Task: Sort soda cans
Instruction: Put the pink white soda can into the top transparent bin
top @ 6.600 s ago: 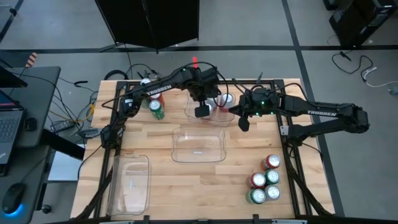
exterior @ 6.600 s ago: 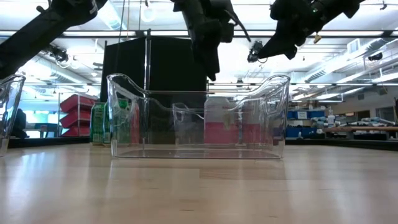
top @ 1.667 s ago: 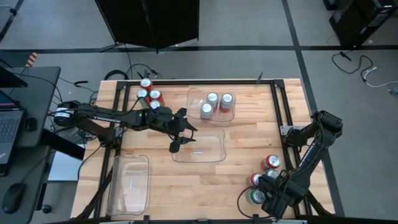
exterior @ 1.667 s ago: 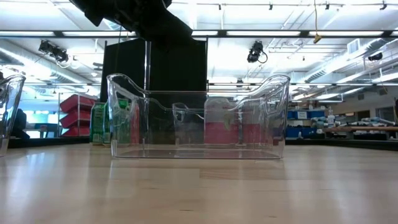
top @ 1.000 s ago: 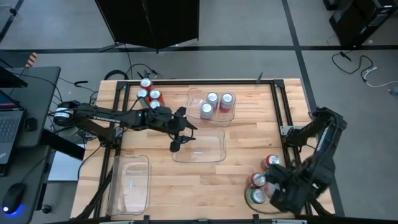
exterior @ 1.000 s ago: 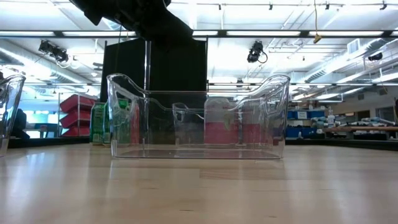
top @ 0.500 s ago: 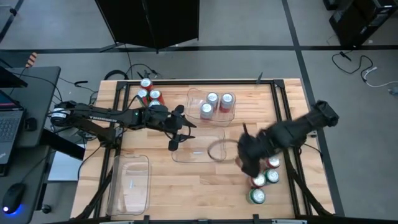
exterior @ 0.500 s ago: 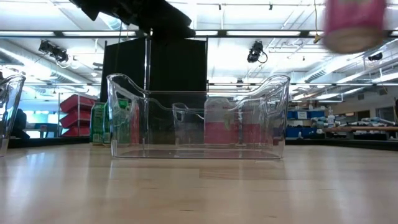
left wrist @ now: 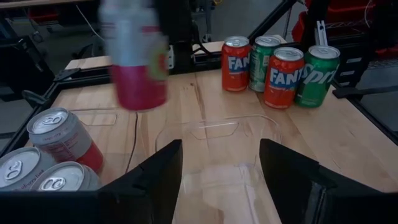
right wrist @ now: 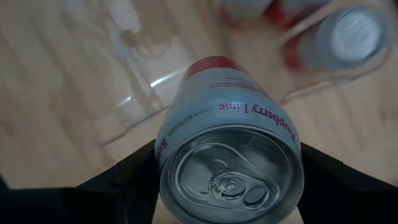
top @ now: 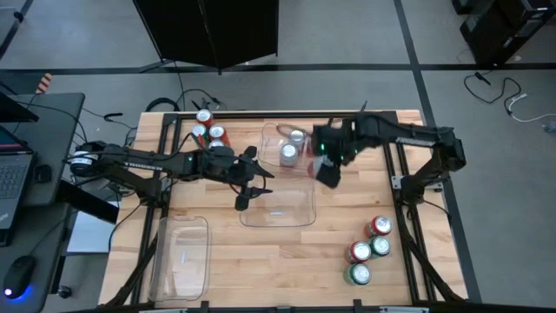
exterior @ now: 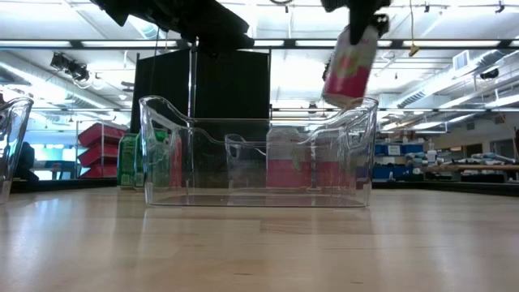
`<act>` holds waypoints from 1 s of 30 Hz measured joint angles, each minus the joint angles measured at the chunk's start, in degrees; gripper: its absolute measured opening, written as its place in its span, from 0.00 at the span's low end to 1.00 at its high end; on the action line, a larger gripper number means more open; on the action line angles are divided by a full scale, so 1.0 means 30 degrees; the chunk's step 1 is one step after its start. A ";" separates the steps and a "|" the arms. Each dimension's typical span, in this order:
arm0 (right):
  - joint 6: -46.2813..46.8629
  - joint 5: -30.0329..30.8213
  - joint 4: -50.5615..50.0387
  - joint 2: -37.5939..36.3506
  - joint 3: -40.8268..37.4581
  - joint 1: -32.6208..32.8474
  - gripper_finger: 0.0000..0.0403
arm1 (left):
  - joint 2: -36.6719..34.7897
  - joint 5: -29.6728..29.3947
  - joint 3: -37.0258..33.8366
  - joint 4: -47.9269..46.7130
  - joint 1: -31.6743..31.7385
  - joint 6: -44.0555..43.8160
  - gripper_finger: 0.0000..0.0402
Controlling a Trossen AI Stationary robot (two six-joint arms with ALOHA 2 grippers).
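Worktop [top: 261, 261] of pale wood, carrying three clear bins. Landmark: middle bin [top: 276, 204], empty. Far bin [top: 271, 139] behind it holds silver-topped cans [top: 287, 154]. Left hand [top: 246, 195] hovers at the middle bin's left edge, fingers parted, empty. Right hand [top: 323, 168], over the far bin's right side, grips a white-and-pink can [right wrist: 231, 165] lettered "Raspberry Lime". Four cans [left wrist: 280, 71] marked "Fanta" and "Sprite" stand far left of the middle bin; four more cans [top: 368, 250] near right.
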 joint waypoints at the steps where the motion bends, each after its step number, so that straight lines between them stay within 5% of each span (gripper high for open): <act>1: -0.0492 0.0007 0.0297 0.0000 0.0000 -0.0477 0.70 | 0.0000 0.0003 0.0000 -0.0009 0.0000 -0.0002 0.54; 8: -0.3032 0.0004 0.1953 0.0010 -0.0617 -0.2849 0.70 | 0.0000 -0.0007 0.0000 -0.0036 0.0000 -0.0082 0.54; 18: -0.4340 0.0007 0.2288 0.0892 -0.2767 -0.3312 0.70 | 0.0000 -0.0015 0.0000 -0.0066 0.0000 -0.0248 0.54; 30: -0.4551 0.0578 -0.1475 0.0903 -0.3395 -0.3406 0.70 | 0.0000 -0.0015 0.0000 -0.0248 0.0000 -0.0268 0.54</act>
